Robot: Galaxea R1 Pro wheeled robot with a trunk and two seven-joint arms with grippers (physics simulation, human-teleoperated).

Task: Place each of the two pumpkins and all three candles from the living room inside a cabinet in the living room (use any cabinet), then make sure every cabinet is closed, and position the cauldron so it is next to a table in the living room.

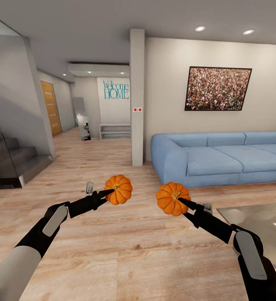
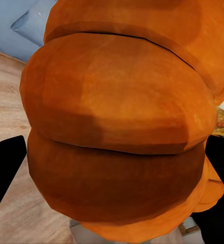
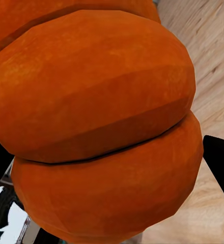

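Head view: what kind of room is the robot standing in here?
Most likely the living room of a home: a long blue sofa against the wall, a framed picture above it, wooden flooring, and a staircase beside a hallway with a "Welcome HOME" sign.

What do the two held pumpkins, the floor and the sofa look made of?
Pumpkins: matte orange ribbed rind, faceted like a render; real or fake can't be told. Floor: pale wood planks, visible grain, low sheen. Sofa: soft blue matte upholstery, probably fabric.
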